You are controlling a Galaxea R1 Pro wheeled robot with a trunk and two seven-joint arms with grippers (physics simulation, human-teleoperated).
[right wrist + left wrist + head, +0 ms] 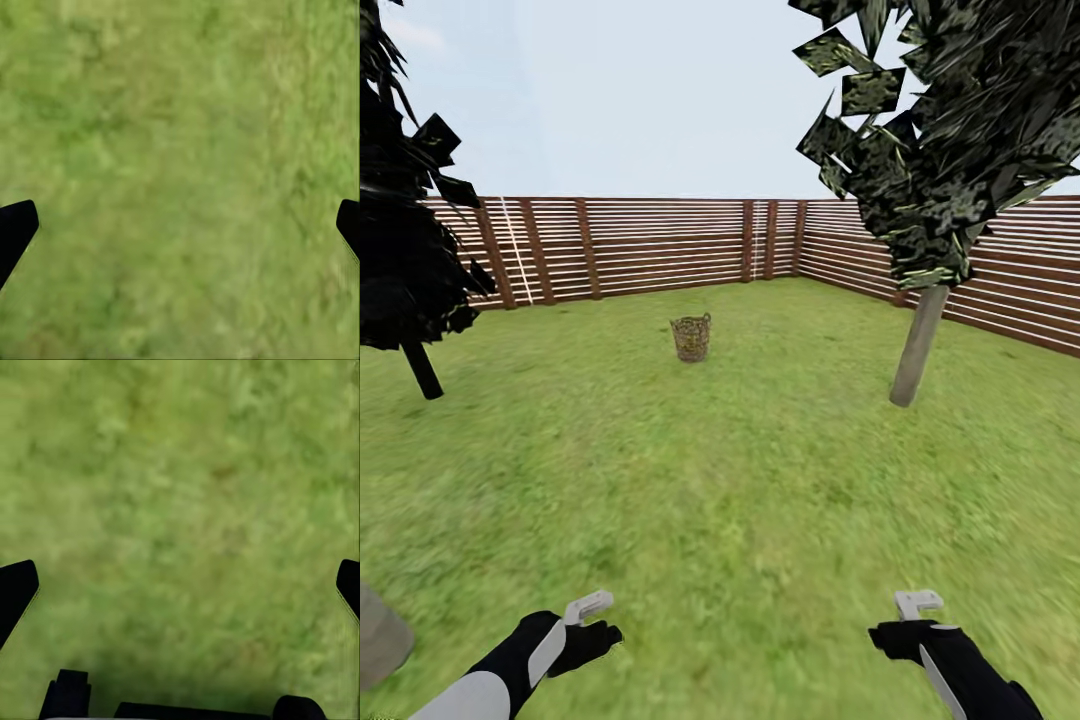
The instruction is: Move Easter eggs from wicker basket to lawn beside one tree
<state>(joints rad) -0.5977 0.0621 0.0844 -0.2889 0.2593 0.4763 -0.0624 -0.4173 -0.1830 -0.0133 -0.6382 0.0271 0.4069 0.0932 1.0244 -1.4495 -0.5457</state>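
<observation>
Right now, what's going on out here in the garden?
Nothing is being handled yet. The robot stands on the lawn facing the wicker basket, which sits well ahead near the far fence. Its left hand and right hand are held low in front, both open and empty, with only grass beneath them. A tree stands to the right of the basket, another on the left. The basket is too far off to see any eggs.

Slatted brown wooden fence (pixel 660 245) around the far edge, pale hazy sky (pixel 640 100) above it
</observation>
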